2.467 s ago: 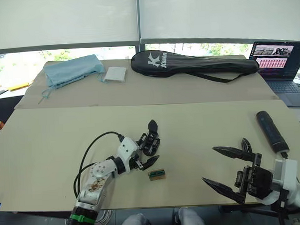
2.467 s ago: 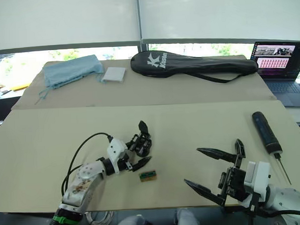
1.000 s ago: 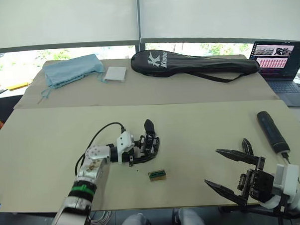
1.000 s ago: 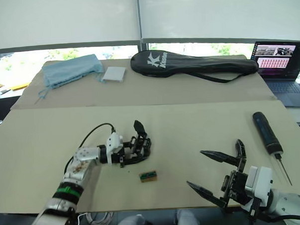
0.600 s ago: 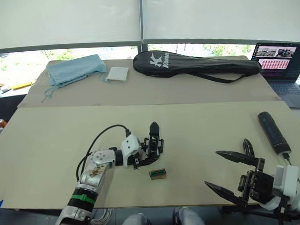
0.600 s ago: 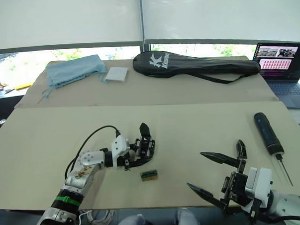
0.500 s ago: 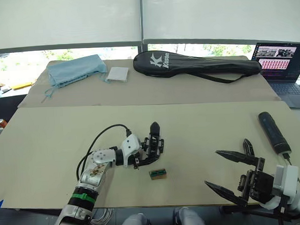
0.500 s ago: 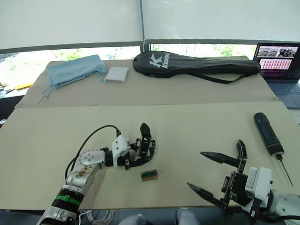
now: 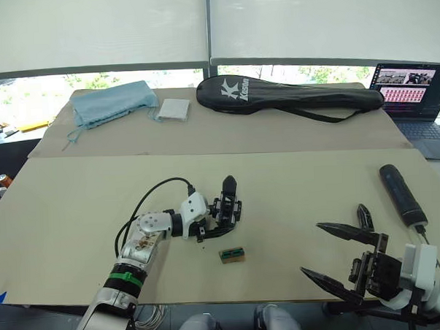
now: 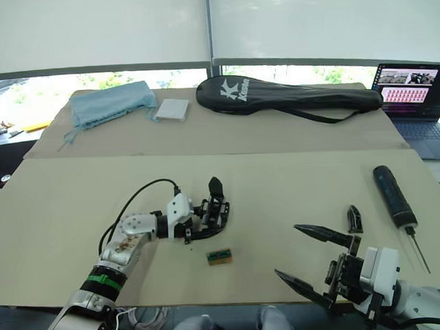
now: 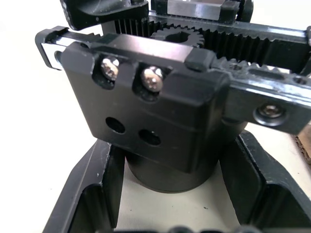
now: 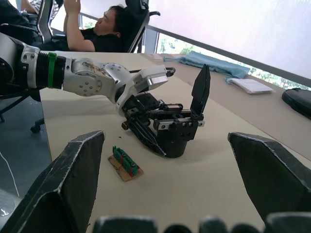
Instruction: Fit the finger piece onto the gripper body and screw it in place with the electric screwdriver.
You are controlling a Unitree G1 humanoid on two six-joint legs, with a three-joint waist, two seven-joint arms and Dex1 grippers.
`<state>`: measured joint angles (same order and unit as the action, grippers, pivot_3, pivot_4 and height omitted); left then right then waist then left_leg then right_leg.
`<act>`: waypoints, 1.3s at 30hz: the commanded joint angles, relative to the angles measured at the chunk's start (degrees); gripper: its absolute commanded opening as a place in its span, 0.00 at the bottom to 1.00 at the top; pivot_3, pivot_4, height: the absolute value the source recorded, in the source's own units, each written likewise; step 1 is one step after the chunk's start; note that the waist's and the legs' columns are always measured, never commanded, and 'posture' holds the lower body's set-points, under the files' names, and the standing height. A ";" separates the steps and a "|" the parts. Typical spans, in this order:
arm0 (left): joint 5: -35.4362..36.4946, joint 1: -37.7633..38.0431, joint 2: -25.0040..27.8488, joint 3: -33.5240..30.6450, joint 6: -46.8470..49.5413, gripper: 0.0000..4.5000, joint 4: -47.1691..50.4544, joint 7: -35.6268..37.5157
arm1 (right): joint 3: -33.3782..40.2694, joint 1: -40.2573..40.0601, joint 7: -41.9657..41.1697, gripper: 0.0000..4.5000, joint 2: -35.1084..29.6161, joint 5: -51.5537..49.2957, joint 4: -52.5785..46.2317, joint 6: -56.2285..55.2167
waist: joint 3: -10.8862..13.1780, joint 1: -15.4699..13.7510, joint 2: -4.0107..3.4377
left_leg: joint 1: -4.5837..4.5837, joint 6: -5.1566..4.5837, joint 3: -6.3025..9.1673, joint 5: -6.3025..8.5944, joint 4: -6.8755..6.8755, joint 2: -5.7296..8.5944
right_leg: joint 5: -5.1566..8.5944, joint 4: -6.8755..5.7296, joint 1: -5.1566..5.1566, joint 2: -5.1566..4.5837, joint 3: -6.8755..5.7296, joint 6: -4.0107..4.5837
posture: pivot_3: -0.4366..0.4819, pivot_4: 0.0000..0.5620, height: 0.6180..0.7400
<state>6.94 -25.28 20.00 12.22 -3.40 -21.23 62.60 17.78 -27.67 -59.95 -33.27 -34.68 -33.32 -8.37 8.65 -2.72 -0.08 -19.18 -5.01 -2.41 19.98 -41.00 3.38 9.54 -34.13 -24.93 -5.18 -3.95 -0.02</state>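
Note:
The gripper body [image 9: 226, 208] stands upright on the tan table at centre-left, its one pointed finger sticking up. My left gripper [image 9: 217, 222] is half open around it from the left. In the left wrist view its two fingers [image 11: 92, 199] hug the body's round base [image 11: 170, 170]. The finger piece [image 10: 353, 219] lies on the table at the right, just beyond my right gripper [image 10: 285, 250]. That gripper is open, holds nothing and hangs low near the front edge. The electric screwdriver [image 9: 400, 194] lies at the far right, with its bit toward the front.
A small tan-and-green block [image 9: 231, 254] lies just in front of the gripper body. Along the back lie a black racket bag [image 9: 290, 96], a blue cloth [image 9: 111, 102] and a white square pad [image 9: 174, 108]. A laptop [image 9: 414, 98] stands at the back right. A person sits beyond the table [image 12: 97, 34].
My left forearm has swung round the gripper body, which stays upright in place. The right gripper has sunk slightly toward the front edge. The camera has shifted a little.

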 commanded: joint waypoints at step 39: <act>28.57 15.51 15.02 -15.71 14.41 0.99 35.83 10.12 | 22.56 3.18 44.70 1.00 -19.55 -26.33 -0.83 61.89 | 0.06 1.72 0.05 | -0.09 0.68 -0.01 0.18 0.18 -0.03 | 0.10 0.06 -0.14 0.04 0.04 0.13 | 0.48 0.27 1.00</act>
<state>34.17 -8.53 35.29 -3.37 10.45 11.90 74.22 38.68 -27.18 -18.88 -49.34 -56.58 -35.92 45.83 8.71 -1.01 -0.04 -19.30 -4.35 -2.43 20.16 -40.83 3.38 9.64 -34.06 -25.08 -5.16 -3.91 0.10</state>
